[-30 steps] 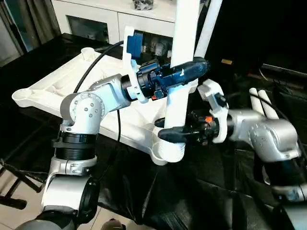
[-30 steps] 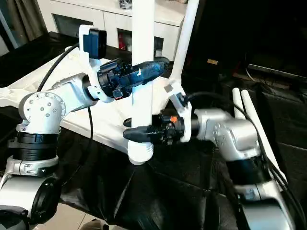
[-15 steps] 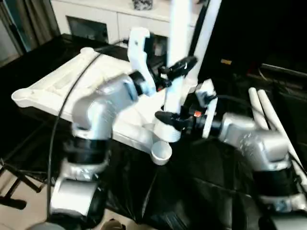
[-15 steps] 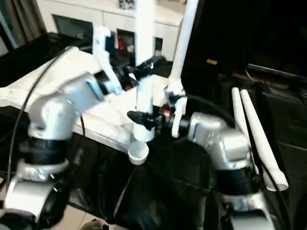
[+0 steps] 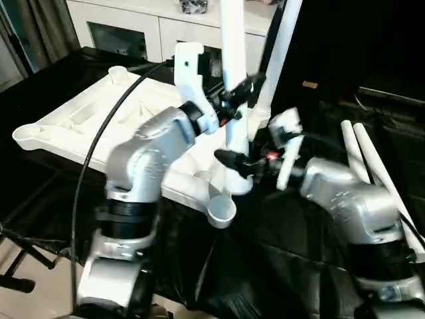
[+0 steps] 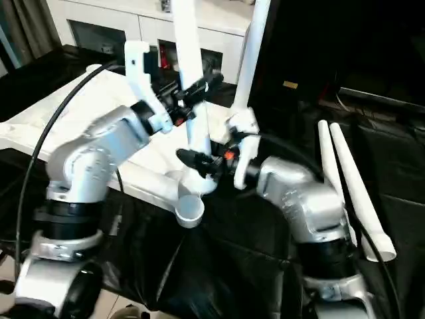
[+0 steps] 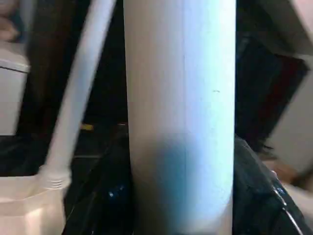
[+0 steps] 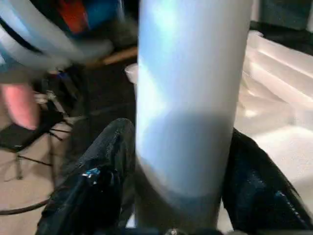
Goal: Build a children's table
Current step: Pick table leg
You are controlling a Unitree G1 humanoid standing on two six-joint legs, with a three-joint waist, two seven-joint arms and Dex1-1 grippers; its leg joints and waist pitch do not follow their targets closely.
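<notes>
Leg (image 5: 234, 73) stands upright, pinched between both left hand (image 5: 240, 93) and right hand (image 5: 232, 163)

I see the white tabletop (image 5: 80, 119) lying upside down on black sheeting, ribbed underside up, with round sockets at its corners. The nearest corner socket (image 5: 221, 211) stands empty. One white leg (image 5: 232, 40) is upright just behind that socket, its lower end over the tabletop. A second leg (image 5: 282, 40) stands in the far corner. Two more legs (image 5: 372, 159) lie side by side, off to my right.
</notes>
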